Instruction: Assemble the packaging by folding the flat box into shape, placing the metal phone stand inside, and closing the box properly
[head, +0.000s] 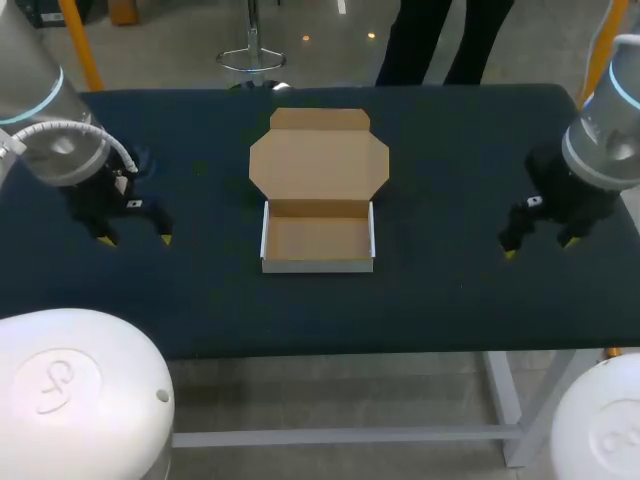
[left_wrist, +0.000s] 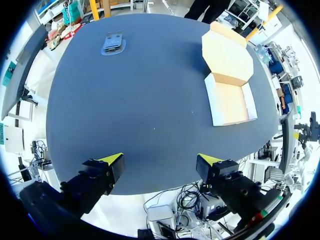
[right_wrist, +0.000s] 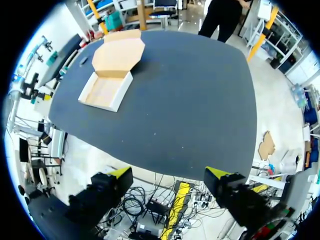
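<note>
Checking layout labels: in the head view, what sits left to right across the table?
left end effector, open → open cardboard box, lid laid back flat → right end effector, open. The phone stand cannot be placed in this view.

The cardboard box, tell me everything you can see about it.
The box is brown cardboard inside, white outside, folded into a shallow empty tray. Its lid lies open, flat behind it, corners cut, tuck flap at the far end. It sits in the middle of the dark table; nothing else touches it.
</note>
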